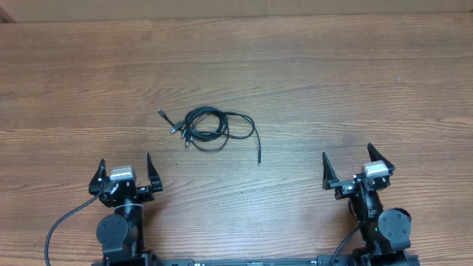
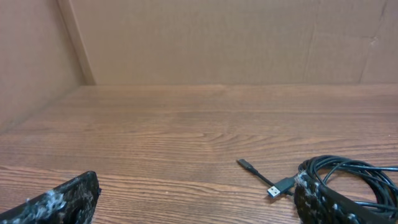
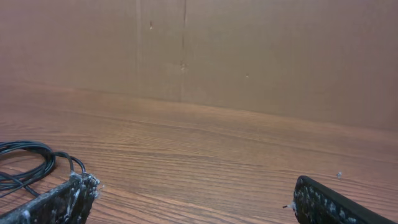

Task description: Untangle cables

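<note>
Loosely bunched, the cables [image 1: 214,127] lie on the worktop [image 1: 332,74]; the left gripper [image 1: 125,161] sits nearer them than the right gripper [image 1: 346,154], both jaws wide apart.

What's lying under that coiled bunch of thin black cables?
Only the brown wood-grain tabletop shows beneath the thin black cables and through their loops. Where strands overlap, whatever lies underneath is covered.

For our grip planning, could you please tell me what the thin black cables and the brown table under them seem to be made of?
The thin black cables look plastic- or rubber-jacketed, matte with slight sheen; one plug has a silvery, likely metal tip. The brown table shows wood grain, smooth satin finish: wood or laminate.
</note>
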Action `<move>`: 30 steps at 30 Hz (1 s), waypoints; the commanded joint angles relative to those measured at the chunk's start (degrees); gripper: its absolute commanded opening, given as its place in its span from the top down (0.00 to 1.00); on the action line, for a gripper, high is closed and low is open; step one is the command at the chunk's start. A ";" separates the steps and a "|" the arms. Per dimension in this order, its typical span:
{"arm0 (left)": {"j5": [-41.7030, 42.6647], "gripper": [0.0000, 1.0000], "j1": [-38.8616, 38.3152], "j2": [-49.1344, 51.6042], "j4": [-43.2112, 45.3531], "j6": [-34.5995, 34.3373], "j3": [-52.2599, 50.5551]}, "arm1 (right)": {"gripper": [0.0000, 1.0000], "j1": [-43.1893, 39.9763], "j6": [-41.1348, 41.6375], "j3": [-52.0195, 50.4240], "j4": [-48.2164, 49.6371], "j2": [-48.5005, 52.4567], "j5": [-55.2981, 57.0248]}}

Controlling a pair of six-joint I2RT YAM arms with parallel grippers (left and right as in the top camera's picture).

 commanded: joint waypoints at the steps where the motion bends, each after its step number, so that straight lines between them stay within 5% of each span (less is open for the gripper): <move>1: -0.39 0.00 0.02 -0.44 1.27 1.05 -0.20 | 0.00 0.15 0.33 -0.59 0.17 -0.46 -0.04; 30: 3.50 0.01 0.02 -0.44 6.34 0.26 -0.20 | 0.00 0.15 0.33 -0.59 0.17 -0.46 -0.04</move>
